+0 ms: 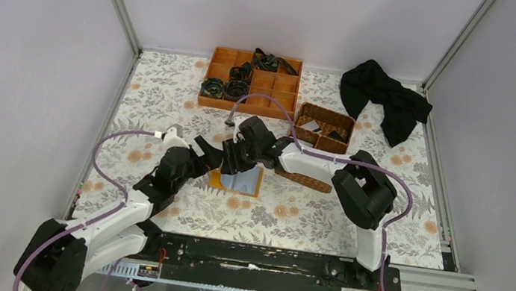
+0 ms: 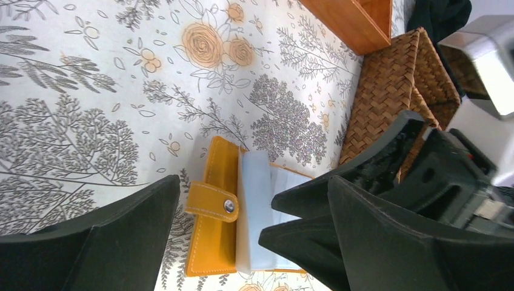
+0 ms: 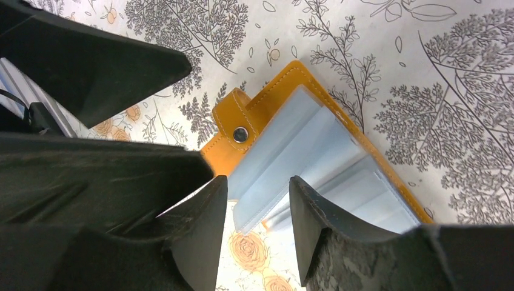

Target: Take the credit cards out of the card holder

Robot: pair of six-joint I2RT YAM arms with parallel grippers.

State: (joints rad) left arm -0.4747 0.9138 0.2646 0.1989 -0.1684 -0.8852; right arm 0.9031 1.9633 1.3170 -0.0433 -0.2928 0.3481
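Note:
The card holder [image 1: 239, 181] lies open on the floral tablecloth, orange-tan outside with a snap tab [image 2: 212, 203] and pale blue-grey sleeves [image 3: 303, 145] inside. My left gripper [image 1: 213, 151] is open just left of it, its wide jaws framing the holder [image 2: 215, 242] with nothing between the pads. From the far side my right gripper [image 3: 257, 182] stands half open, its fingertips [image 2: 303, 197] resting on the sleeves and one loose sleeve edge lying in the gap without being pinched. No credit cards can be made out in the sleeves.
An orange compartment tray [image 1: 245, 108] with black coiled items stands at the back. To its right is a brown wicker basket [image 1: 303, 114] holding flat pieces, close behind the holder in the left wrist view [image 2: 388, 91]. A black cloth [image 1: 386, 95] lies at the back right.

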